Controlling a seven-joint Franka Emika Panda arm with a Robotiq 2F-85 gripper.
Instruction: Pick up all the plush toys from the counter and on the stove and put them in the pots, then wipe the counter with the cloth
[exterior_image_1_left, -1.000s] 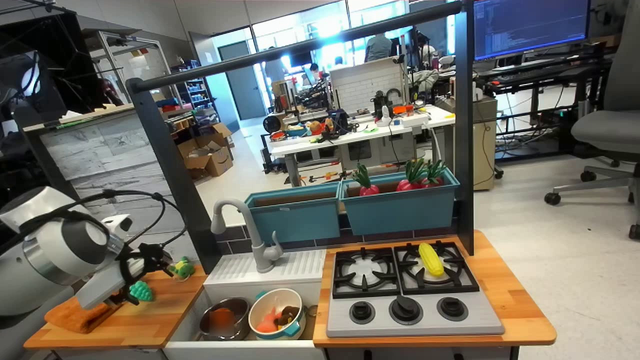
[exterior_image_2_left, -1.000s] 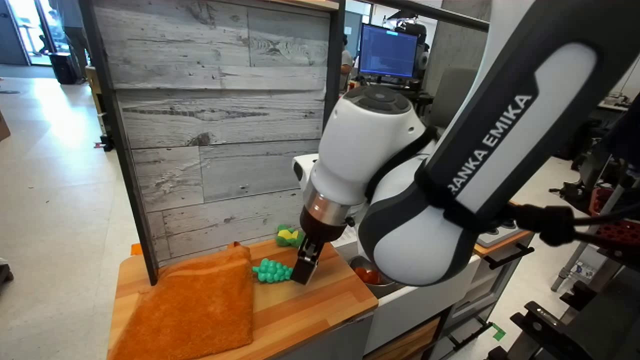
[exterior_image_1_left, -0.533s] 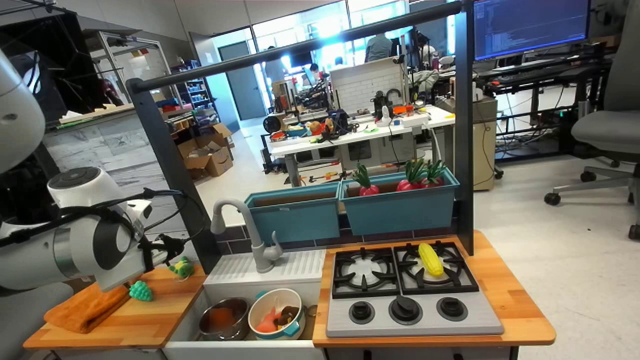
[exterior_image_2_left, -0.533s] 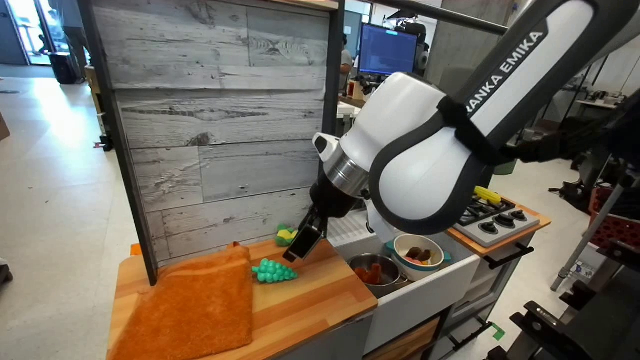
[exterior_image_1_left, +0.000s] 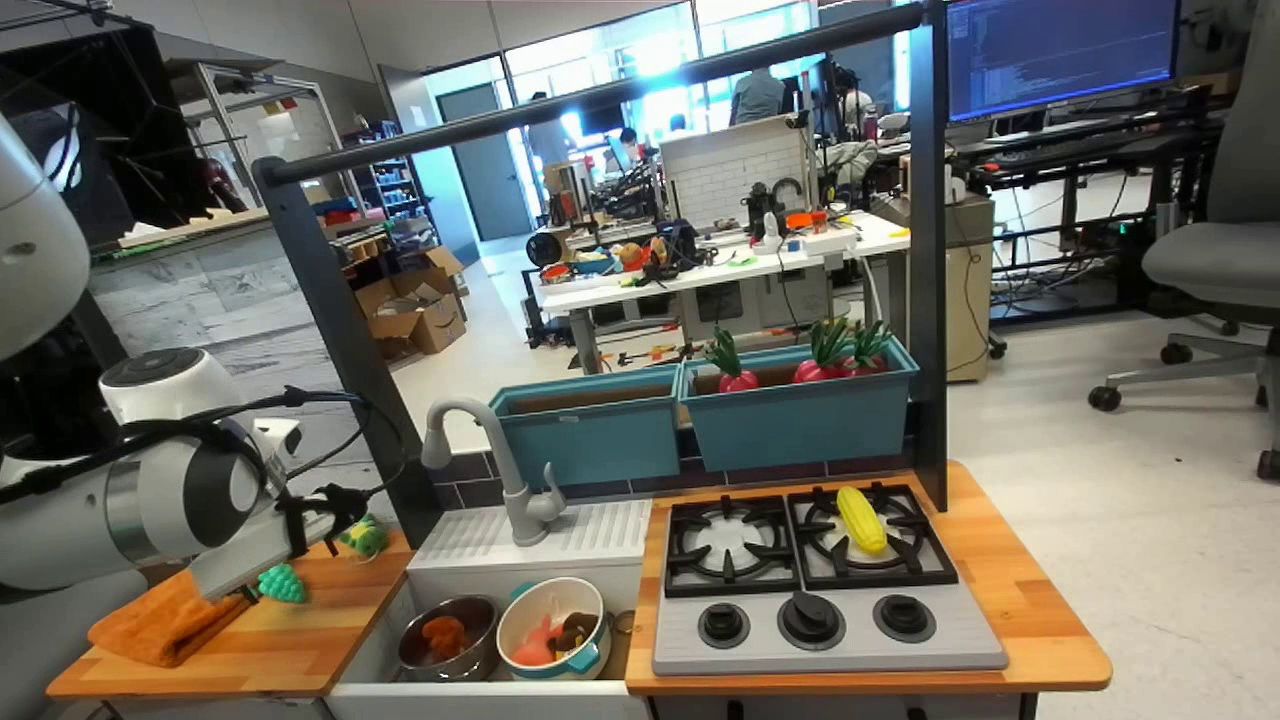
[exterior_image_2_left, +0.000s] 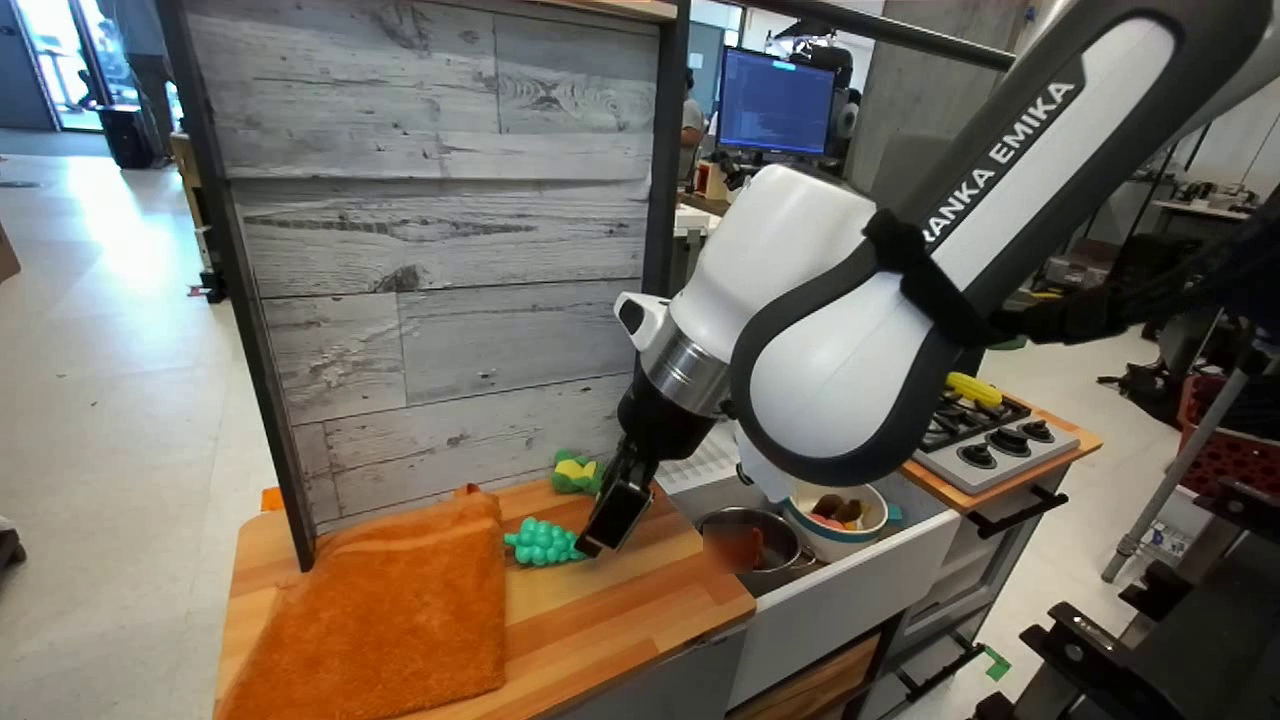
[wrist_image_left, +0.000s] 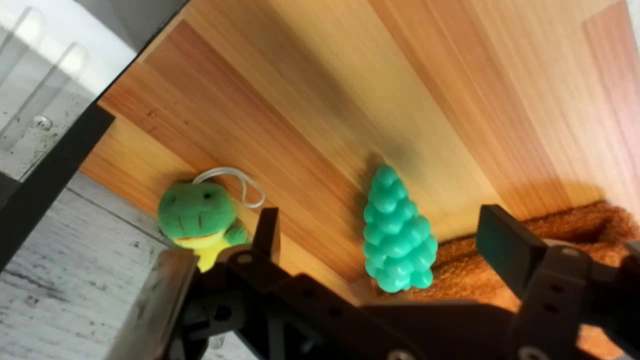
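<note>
Under my open gripper lies a green grape-like toy on the wooden counter. It sits between the fingers in the wrist view, with a gap on both sides. A green and yellow plush toy lies beyond one finger, near the back panel. The orange cloth is folded beside the grape toy. In both exterior views a yellow corn toy rests on the stove. The steel pot contains an orange-red toy; the pale pot contains pinkish-orange and brown ones.
Both pots stand inside the white sink, with a grey faucet behind it. Teal planters line the back. A grey plank panel and a dark post rise behind the counter.
The arm has swung and the hand has tilted; the gripper rose over the counter and then came down a little, back beside the grape toy. Jaws stayed open; the toys lie as before.
</note>
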